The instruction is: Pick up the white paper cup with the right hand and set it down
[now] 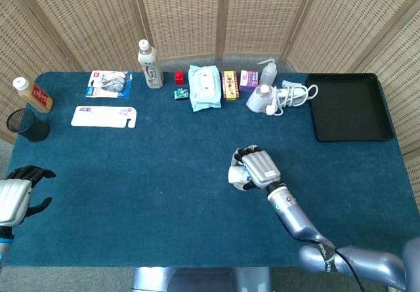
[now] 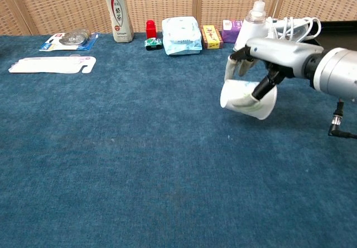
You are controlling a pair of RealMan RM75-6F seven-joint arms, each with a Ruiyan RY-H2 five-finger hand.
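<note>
Woven rattan screens back a counter [image 1: 164, 193] covered in dark blue cloth. Right hand [image 2: 273, 58] grips the white paper cup [image 2: 245, 98] from above, fingers [image 2: 262, 85] wrapped around the wall; cup is held clear of the cloth, tipped onto its side with the open mouth facing left and slightly down. Cup wall looks plain white with a faint pale print, slightly dented under the grip. In the head view the right hand [image 1: 259, 168] covers most of the cup [image 1: 234, 176], only the rim edge showing at its left; position is centre-right of the counter, well apart from the back row. Left hand [image 1: 18, 190] sits at the counter's near-left edge, fingers apart, holding nothing. Back row: tall white plastic bottle [image 2: 116, 11], small red block [image 2: 150, 28], pale blue wipes packet [image 2: 181, 34], white squeeze bottle with bent nozzle [image 2: 252, 26]. Black tray [image 1: 348, 107] lies at far right.
</note>
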